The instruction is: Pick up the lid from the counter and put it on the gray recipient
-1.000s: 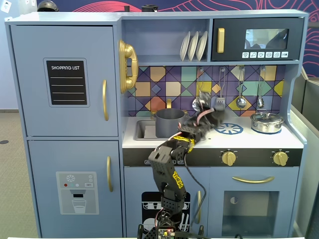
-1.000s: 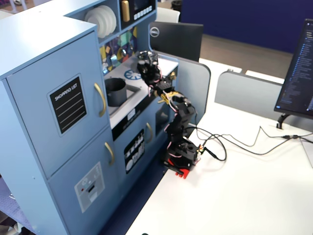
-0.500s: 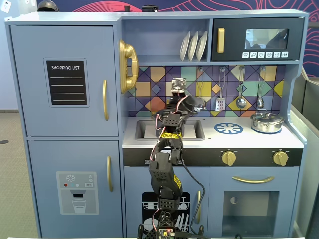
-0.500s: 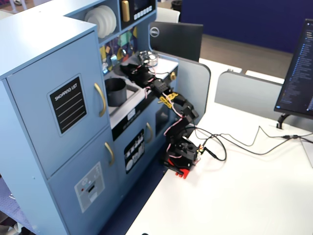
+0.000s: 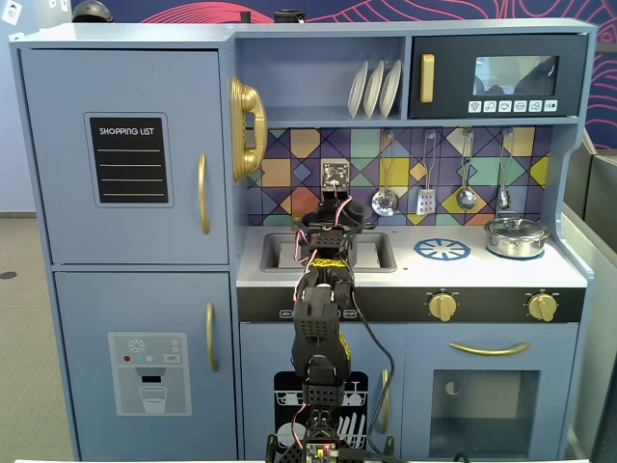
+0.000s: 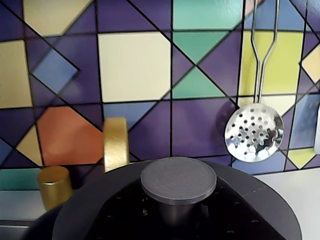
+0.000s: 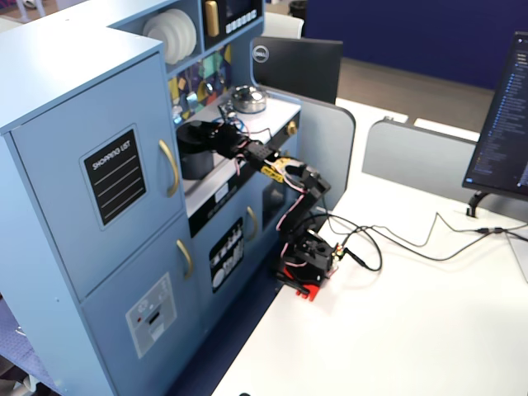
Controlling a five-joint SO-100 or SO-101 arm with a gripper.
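The dark-gray lid (image 6: 178, 180) fills the bottom of the wrist view, with its round centre knob close to the camera and its rim arcing behind. In a fixed view the lid (image 7: 195, 130) lies level at the top of the gray pot (image 7: 196, 158), which stands in the sink area. I cannot tell whether the lid rests on the pot or hovers just over it. My gripper (image 7: 217, 136) is at the lid's right edge. In the front fixed view my gripper (image 5: 338, 219) is over the sink and the arm hides most of the pot. The jaws do not show.
A gold faucet (image 6: 115, 144) and a gold tap knob (image 6: 54, 186) stand behind the lid. A steel skimmer (image 6: 254, 134) hangs on the tiled backsplash. A shiny silver pot (image 5: 517, 236) sits at the right. A blue-and-white burner mark (image 5: 442, 249) lies between it and the sink (image 5: 378, 253).
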